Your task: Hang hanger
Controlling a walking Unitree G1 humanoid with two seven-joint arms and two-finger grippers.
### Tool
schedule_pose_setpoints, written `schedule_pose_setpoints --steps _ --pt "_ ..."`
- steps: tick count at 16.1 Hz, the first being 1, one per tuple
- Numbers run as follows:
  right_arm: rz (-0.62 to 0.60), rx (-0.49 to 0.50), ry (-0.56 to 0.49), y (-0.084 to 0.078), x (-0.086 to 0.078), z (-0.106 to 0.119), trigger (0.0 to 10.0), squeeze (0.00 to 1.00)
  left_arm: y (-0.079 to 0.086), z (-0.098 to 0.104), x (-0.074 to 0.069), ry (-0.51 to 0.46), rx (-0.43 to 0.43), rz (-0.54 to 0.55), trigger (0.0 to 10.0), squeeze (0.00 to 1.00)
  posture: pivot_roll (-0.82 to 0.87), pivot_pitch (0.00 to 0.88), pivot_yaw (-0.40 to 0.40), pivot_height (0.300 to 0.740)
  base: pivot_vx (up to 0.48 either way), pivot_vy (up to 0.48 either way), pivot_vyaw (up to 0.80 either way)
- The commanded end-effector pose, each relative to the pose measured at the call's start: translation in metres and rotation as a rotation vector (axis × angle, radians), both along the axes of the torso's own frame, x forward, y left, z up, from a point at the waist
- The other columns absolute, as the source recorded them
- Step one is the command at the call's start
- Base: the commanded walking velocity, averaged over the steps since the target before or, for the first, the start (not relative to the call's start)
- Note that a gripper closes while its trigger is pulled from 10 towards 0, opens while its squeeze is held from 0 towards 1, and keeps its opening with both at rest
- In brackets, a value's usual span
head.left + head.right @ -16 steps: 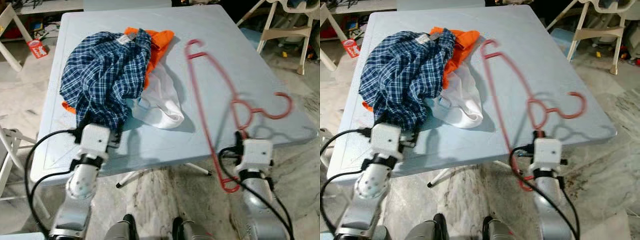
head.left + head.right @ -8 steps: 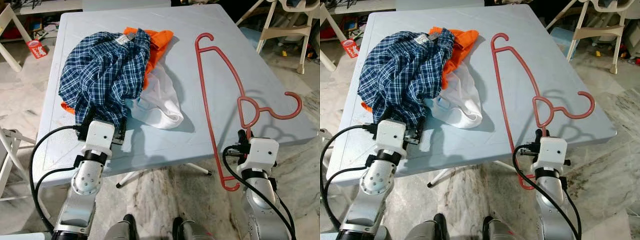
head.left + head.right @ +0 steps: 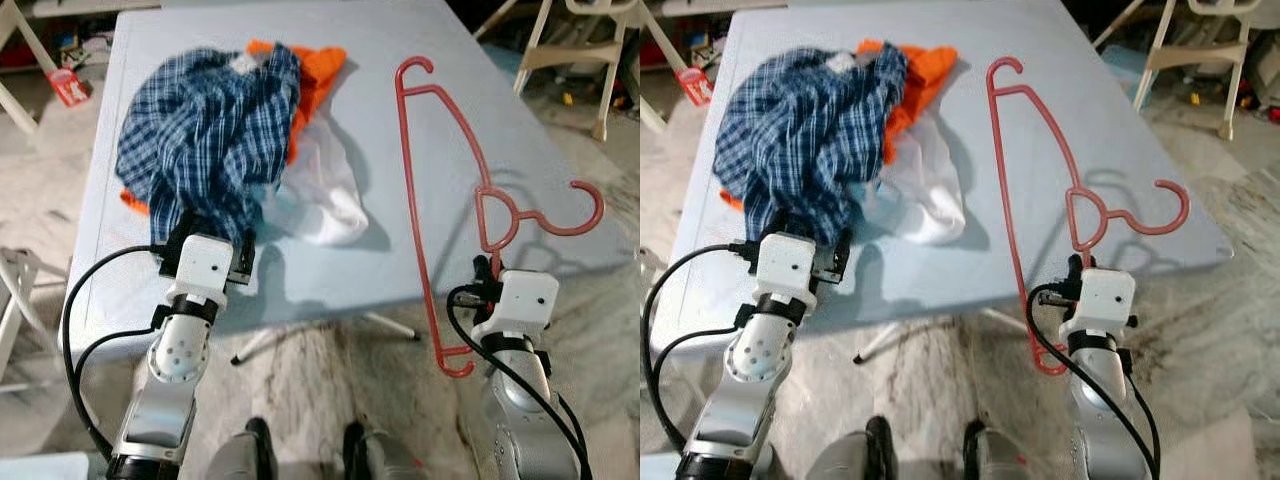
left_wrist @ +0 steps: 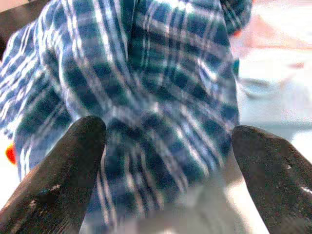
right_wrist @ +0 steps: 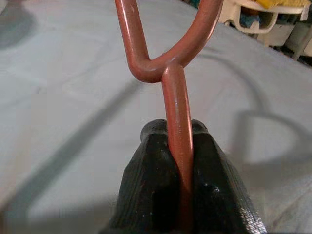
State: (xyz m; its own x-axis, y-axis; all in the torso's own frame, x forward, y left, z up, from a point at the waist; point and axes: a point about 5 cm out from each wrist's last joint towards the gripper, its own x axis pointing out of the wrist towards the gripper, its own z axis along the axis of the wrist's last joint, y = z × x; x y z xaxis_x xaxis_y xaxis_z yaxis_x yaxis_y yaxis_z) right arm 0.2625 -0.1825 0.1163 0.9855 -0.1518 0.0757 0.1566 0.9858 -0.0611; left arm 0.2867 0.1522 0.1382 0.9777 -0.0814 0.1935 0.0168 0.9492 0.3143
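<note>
Clamped right gripper (image 5: pixel 178 146) holds red hanger (image 3: pixel 455 170) lifted; left gripper (image 4: pixel 165 170) spread at plaid shirt (image 3: pixel 205 130); hanging undone.

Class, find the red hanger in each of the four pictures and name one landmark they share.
Left eye view: red hanger, right of centre, above the table.
Right eye view: right of centre, reaching below the table's front edge.
Left wrist view: not in it.
Right wrist view: centre, clamped in the right hand.
Shared landmark: the pale blue table.
</note>
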Motion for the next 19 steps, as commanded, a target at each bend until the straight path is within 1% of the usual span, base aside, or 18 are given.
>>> schedule_pose_setpoints --steps 1,5,6,9,13,14,16,17,18,19 --pt "-0.007 0.008 0.02 -0.002 -0.004 -0.003 10.0 0.0 0.001 -0.007 -0.002 0.031 0.011 0.008 10.0 0.0 -0.1 0.213 0.003 0.74 -0.304 0.0 0.0" --pt "-0.004 0.015 0.035 -0.001 -0.003 -0.005 10.0 0.0 0.001 -0.007 0.0 0.035 0.013 0.007 10.0 0.0 -0.1 0.209 0.005 0.74 -0.301 0.0 0.0" --pt "0.012 0.027 0.02 0.001 -0.003 -0.004 10.0 0.0 0.001 -0.008 0.0 0.037 0.013 0.006 10.0 0.0 -0.1 0.208 0.004 0.74 -0.3 0.0 0.0" --pt "0.02 -0.009 0.053 0.002 -0.002 -0.006 10.0 0.0 0.0 -0.008 0.002 0.042 0.01 0.001 10.0 0.0 -0.1 0.202 0.004 0.74 -0.303 0.0 0.0" --pt "0.027 -0.012 0.053 0.002 -0.001 -0.006 10.0 0.0 -0.002 -0.008 0.004 0.045 0.006 -0.004 10.0 0.0 -0.11 0.194 0.005 0.74 -0.287 0.0 0.0" --pt "0.012 -0.049 0.063 0.002 0.0 -0.006 10.0 0.0 -0.002 -0.009 0.005 0.047 0.002 -0.004 10.0 0.0 -0.11 0.195 0.005 0.74 -0.281 0.0 0.0" --pt "0.012 -0.125 0.041 0.002 0.002 -0.004 10.0 0.0 -0.003 -0.008 0.007 0.044 -0.001 -0.002 10.0 0.0 -0.11 0.194 0.007 0.74 -0.266 0.0 0.0" --pt "0.03 -0.112 0.034 0.003 0.003 -0.004 10.0 0.0 -0.004 -0.008 0.008 0.043 -0.002 -0.002 10.0 0.0 -0.11 0.195 0.006 0.74 -0.262 0.0 0.0" --pt "0.01 -0.07 0.037 0.0 0.003 -0.004 10.0 0.0 -0.003 -0.01 0.009 0.052 -0.014 0.008 10.0 0.0 -0.12 0.2 0.006 0.74 -0.247 0.0 0.0" --pt "-0.009 -0.09 0.042 -0.003 0.003 -0.004 10.0 0.0 -0.003 -0.014 0.009 0.071 -0.03 0.018 10.0 0.0 -0.12 0.2 0.006 0.74 0.0 0.0 0.0"
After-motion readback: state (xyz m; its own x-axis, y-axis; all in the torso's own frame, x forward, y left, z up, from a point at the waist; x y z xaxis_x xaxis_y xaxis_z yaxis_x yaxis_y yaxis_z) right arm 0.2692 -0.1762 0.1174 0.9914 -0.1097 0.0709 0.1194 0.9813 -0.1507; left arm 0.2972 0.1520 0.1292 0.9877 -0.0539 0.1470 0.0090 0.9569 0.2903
